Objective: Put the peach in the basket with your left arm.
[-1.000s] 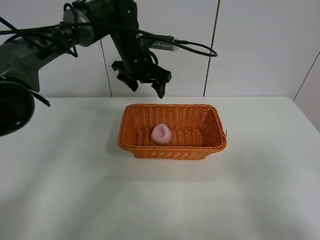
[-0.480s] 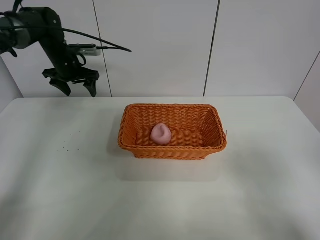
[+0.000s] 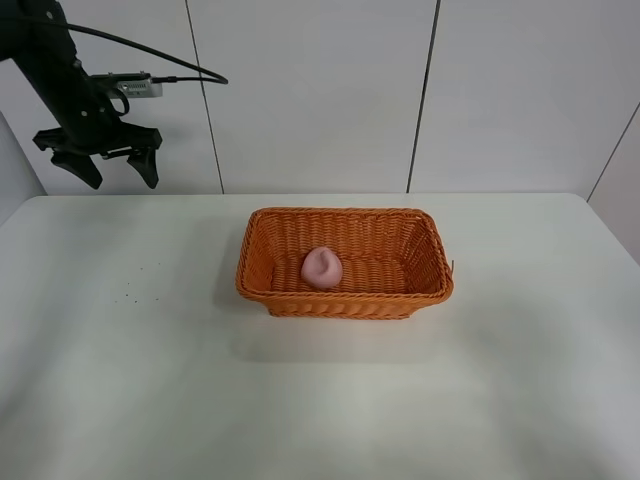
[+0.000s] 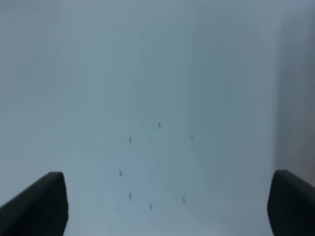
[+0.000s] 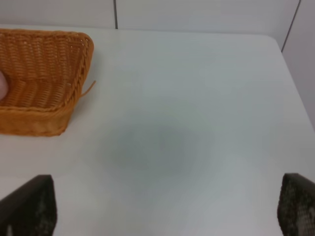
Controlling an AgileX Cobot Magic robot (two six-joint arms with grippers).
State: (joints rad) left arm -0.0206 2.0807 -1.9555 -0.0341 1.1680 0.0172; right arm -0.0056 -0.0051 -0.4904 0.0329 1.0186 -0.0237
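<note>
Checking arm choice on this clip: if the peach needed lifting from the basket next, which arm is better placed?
Left, tentatively. Its open hand is high, left of the basket holding the peach. The right hand sees only the basket's end.

High front view overlooks whole table (image 3: pixel 120 380); right wrist view shares basket (image 3: pixel 345 262) corner; left wrist close, downward.

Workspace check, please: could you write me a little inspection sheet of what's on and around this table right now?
Surface: white table, a few tiny dark specks near its left side.
Job's things: peach lying inside the basket, left of its middle.
Clutter: nothing seen.
Grippers: left gripper open, empty, high at the far left; right gripper open, empty, seen only in its own camera.
Cables: black cable looping off the left arm.
Surroundings: white wall panels behind.
</note>
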